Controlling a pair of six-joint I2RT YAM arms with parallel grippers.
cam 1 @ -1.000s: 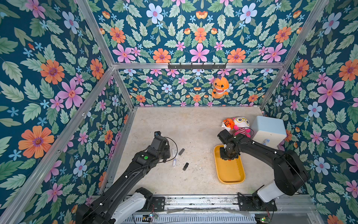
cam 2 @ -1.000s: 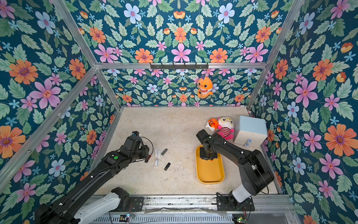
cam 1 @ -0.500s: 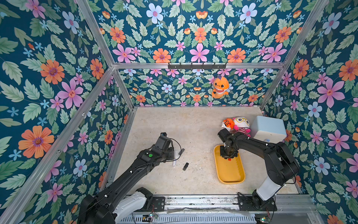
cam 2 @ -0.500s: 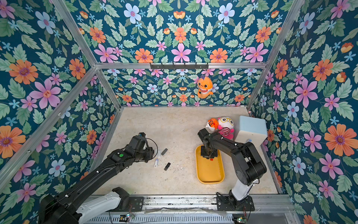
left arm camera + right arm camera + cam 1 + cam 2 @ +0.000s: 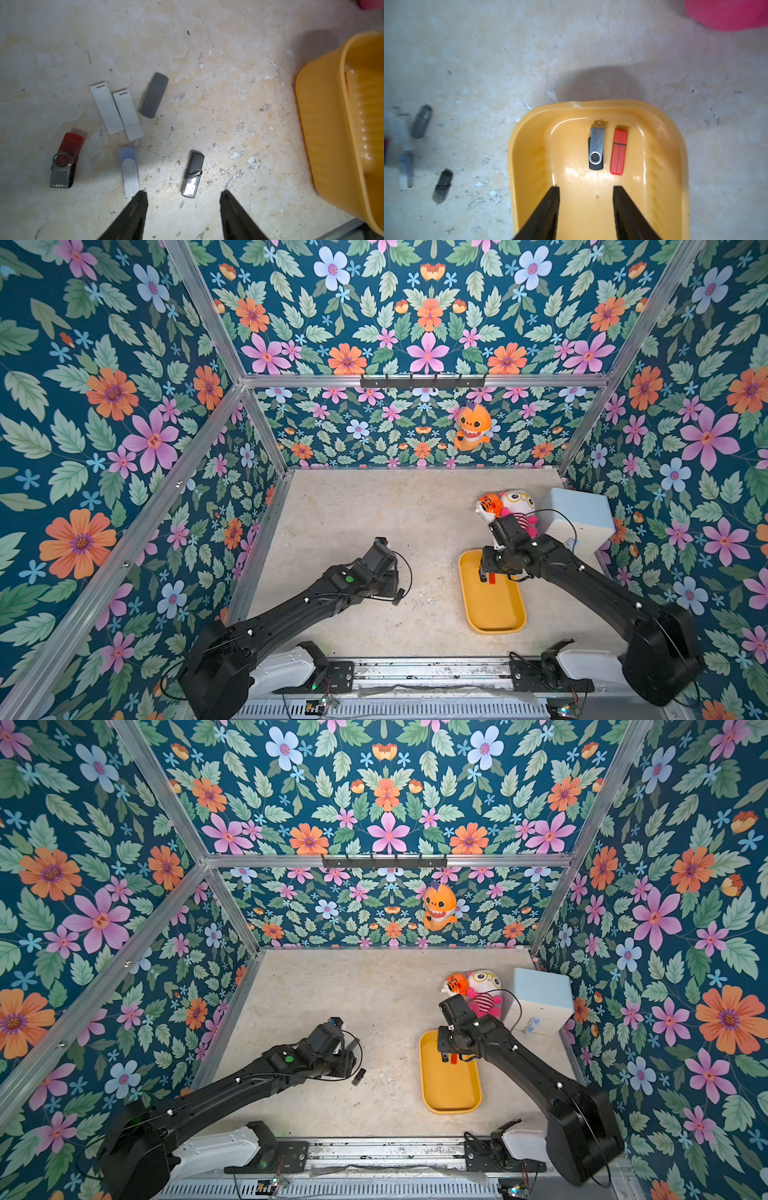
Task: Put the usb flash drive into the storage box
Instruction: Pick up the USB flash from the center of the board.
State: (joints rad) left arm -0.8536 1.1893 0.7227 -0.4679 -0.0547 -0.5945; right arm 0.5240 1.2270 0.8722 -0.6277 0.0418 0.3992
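1. Only the left wrist view shows six USB flash drives on the scratched beige table [image 5: 207, 62], ahead of my left gripper [image 5: 182, 193]. They are a white stick [image 5: 107, 108] touching a second white stick [image 5: 128, 114], a matte grey capped stick [image 5: 154, 95], a red swivel drive [image 5: 65, 158] with a metal clip, a pale blue slider drive [image 5: 129, 170], and a dark grey drive [image 5: 192, 173] with a shiny end.
2. My left jaws stand well parted and grip nothing. The dark grey drive lies just beyond the tips.
3. The right wrist view shows the floor of the storage box [image 5: 591, 103]. A silver swivel drive [image 5: 596, 147] and a red stick [image 5: 619, 152] lie parallel and slightly apart near the end wall.
4. My right gripper [image 5: 586, 187] hangs over that floor, jaws parted and empty.
5. In both top views the box is glossy yellow, round-cornered and rolled-rimmed, near a pale blue cabinet [image 5: 579, 522]. My left arm [image 5: 291, 614] hides most of the table drives.
6. Bare table separates the drive cluster from the box wall.
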